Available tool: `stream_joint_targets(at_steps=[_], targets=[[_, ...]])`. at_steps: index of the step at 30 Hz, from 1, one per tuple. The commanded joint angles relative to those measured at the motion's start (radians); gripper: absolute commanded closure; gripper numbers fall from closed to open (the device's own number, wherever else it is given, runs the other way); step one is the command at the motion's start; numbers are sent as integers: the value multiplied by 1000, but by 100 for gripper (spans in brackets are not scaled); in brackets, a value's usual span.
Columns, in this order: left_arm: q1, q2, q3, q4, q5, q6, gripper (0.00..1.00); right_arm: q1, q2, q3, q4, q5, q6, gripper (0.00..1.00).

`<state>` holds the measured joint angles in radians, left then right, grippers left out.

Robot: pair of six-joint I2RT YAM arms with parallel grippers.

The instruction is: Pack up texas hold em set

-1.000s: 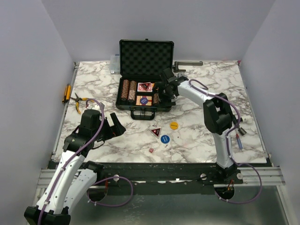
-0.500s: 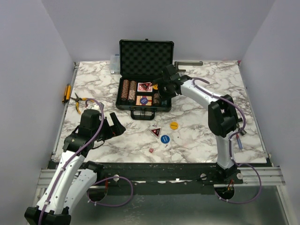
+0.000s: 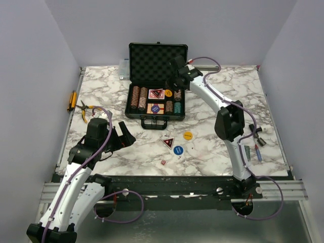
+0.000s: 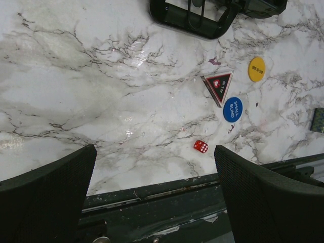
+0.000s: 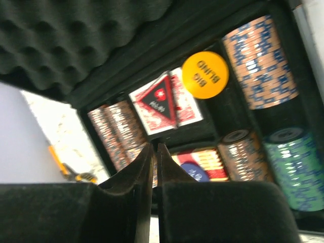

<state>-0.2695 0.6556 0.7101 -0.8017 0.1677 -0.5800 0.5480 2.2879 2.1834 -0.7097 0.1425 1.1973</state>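
The black case [image 3: 154,117] lies open at the table's back, its foam lid [image 3: 158,61] upright. Inside it are brown chip stacks [image 3: 137,97], cards under a red triangle [image 5: 161,98], a yellow disc [image 5: 205,74] and teal chips [image 5: 293,167]. My right gripper [image 3: 174,81] hangs over the case's rear right. In the right wrist view this gripper [image 5: 154,144] is shut with nothing between its fingers. On the table in front lie a red triangle [image 4: 218,86], a yellow disc [image 4: 256,69], a blue disc [image 4: 233,109] and a red die [image 4: 200,146]. My left gripper [image 4: 154,152] stands open, near and left of them.
Pliers [image 3: 87,109] and a yellow-handled tool [image 3: 72,100] lie at the left edge. A clear organiser box [image 3: 124,68] stands behind the case's left corner. Small metal tools [image 3: 255,142] lie by the right arm. The case handle [image 4: 195,20] faces the loose pieces.
My right gripper has drawn back from the case's right compartments toward the lid and shut its jaws. The teal and brown stacks there now show. The left arm has not moved.
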Motion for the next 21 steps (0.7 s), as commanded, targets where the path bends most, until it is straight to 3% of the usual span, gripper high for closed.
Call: stream_joint_targets(at_steps=[1, 7, 21], targets=[[6, 1, -14, 18, 16, 5, 2, -7, 73, 37, -105, 96, -173, 91], [6, 3, -13, 18, 18, 5, 2, -7, 158, 120, -178, 115, -268, 93], [6, 7, -15, 19, 19, 6, 2, -7, 180, 53, -194, 26, -359, 95]])
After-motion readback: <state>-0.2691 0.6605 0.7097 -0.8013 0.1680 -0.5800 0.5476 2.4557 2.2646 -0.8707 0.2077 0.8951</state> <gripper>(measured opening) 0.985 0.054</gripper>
